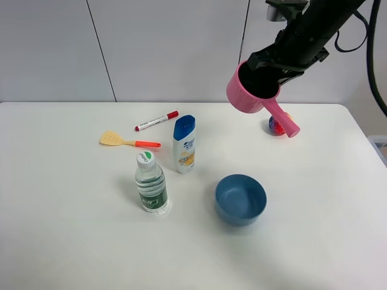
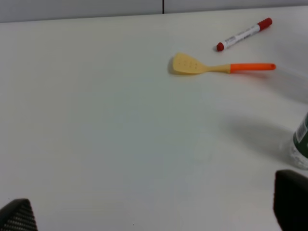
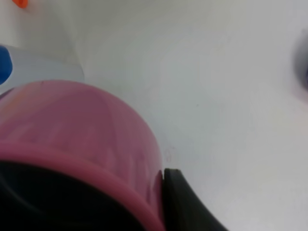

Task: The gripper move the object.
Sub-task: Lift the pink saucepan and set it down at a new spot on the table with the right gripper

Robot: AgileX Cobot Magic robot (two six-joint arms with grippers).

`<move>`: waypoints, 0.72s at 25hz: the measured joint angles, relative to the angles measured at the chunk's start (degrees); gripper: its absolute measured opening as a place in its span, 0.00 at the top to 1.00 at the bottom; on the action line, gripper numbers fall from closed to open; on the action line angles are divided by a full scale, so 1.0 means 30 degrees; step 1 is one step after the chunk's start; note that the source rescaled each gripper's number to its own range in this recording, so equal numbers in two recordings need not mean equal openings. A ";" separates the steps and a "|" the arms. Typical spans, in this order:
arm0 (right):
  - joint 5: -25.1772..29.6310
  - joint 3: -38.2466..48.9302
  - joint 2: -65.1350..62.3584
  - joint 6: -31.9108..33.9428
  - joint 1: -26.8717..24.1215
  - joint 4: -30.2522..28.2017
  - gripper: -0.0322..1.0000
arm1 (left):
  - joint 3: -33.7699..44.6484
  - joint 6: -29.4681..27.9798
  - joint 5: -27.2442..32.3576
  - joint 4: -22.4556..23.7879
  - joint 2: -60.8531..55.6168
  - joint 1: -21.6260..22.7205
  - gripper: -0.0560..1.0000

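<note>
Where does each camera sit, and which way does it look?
Exterior high: high, looking down on the table; shows the right gripper holding the pink saucepan aloft.
Left wrist: low over the table, facing spatula and marker; left gripper tips at the edges.
Right wrist: looks past the saucepan's wall; one dark finger shows.
Shared: spatula and marker, in the first two.

Black gripper (image 1: 273, 77), trailing black cables (image 1: 369, 48)
</note>
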 joint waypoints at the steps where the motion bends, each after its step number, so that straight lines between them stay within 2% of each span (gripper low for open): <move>1: 0.0000 0.0000 0.0000 0.0000 0.0000 0.0000 0.97 | 0.0000 0.0000 0.0000 0.0000 0.0000 0.0000 0.00; 7: -0.0280 0.0000 0.0000 0.0878 0.0000 -0.0960 0.97 | 0.0000 0.0000 0.0000 0.0000 0.0000 0.0000 0.00; 10: -0.0586 0.0000 0.0000 0.2054 0.0000 -0.2917 0.97 | 0.0000 0.0000 0.0000 0.0000 0.0000 0.0000 0.00; 16: -0.0122 0.0000 0.0000 0.4245 -0.0159 -0.8369 0.97 | 0.0000 0.0000 0.0000 0.0000 0.0000 0.0000 0.00; 18: -0.0074 0.0000 0.0000 0.4823 -0.0702 -0.9237 0.97 | 0.0000 0.0000 0.0000 0.0000 0.0000 0.0000 0.00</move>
